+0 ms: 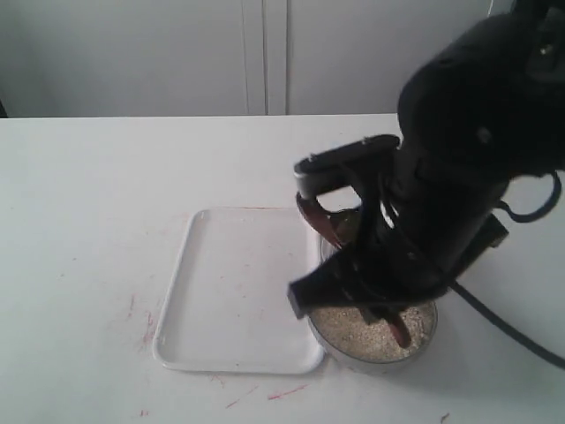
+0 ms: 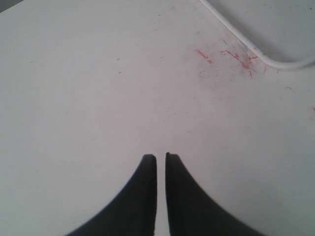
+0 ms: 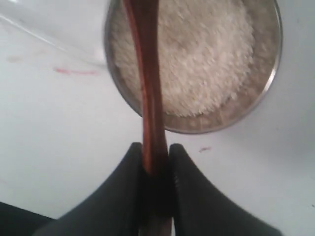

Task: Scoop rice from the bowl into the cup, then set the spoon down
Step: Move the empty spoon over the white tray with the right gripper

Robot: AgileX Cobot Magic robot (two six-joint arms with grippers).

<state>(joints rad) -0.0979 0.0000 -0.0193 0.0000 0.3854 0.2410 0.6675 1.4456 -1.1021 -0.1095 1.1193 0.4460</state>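
Note:
My right gripper [image 3: 156, 146] is shut on the spoon [image 3: 147, 73], gripping its slim reddish-brown handle. The handle runs from the jaws across the bowl [image 3: 268, 83], above the rice [image 3: 202, 59]; the spoon's oval end is out of this view. In the exterior view the spoon [image 1: 320, 223] slants across the bowl [image 1: 380, 360] of rice [image 1: 353, 331], held by my right gripper [image 1: 388, 311] over the bowl's middle. The right arm covers most of the bowl, and the cup is hidden behind it. My left gripper [image 2: 161, 156] is slightly open and empty over bare table.
A white rectangular tray [image 1: 238, 291] lies directly left of the bowl; its corner [image 2: 275, 61] shows in the left wrist view. Red scribble marks [image 2: 231, 56] stain the white table by the tray. A black cable [image 1: 512, 331] trails off to the right.

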